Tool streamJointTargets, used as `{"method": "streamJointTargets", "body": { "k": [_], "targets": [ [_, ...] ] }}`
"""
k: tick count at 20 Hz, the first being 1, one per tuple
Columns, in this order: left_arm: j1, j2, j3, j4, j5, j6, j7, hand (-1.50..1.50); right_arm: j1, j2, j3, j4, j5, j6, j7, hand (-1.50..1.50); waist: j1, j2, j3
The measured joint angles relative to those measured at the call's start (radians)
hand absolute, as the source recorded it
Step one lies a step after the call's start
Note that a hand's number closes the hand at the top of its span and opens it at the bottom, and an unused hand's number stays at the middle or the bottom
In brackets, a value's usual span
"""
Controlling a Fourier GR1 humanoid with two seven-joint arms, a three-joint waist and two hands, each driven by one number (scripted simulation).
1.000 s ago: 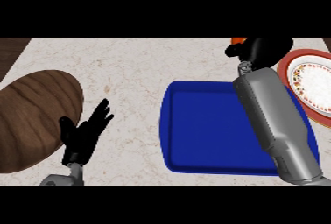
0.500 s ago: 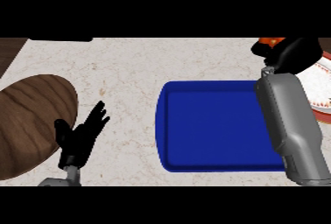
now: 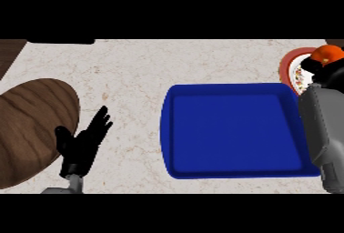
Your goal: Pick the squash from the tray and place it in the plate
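The right hand [image 3: 327, 73], at the view's right edge, holds the orange squash [image 3: 329, 53] over the red-rimmed plate [image 3: 293, 68], its black fingers curled round the squash's lower part. The blue tray [image 3: 232, 170] lies on the pale marbled tabletop [image 3: 134, 73] just beside the plate. At lower left the left hand [image 3: 84, 143] rests with fingers straight and spread, beside a round wooden board [image 3: 30, 127].

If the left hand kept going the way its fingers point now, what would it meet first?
Probably nothing: the left hand points up and slightly right over bare counter, between the wooden board and the blue tray.
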Motion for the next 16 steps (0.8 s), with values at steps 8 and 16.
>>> {"method": "streamJointTargets", "body": {
  "k": [8, 16],
  "targets": [
    [-0.003, -0.001, 0.009, 0.021, 0.000, -0.017, -0.019, 0.00, -0.004, -0.138, -0.077, 0.197, -0.203, -0.151, -0.177, 1.50, 0.000, -0.002, 0.002],
    [-0.003, -0.016, 0.004, 0.018, -0.008, -0.008, -0.024, 0.00, -0.016, -0.216, -0.171, 0.352, -0.462, -0.027, -0.297, -1.50, 0.003, 0.001, 0.006]
  ]
}}
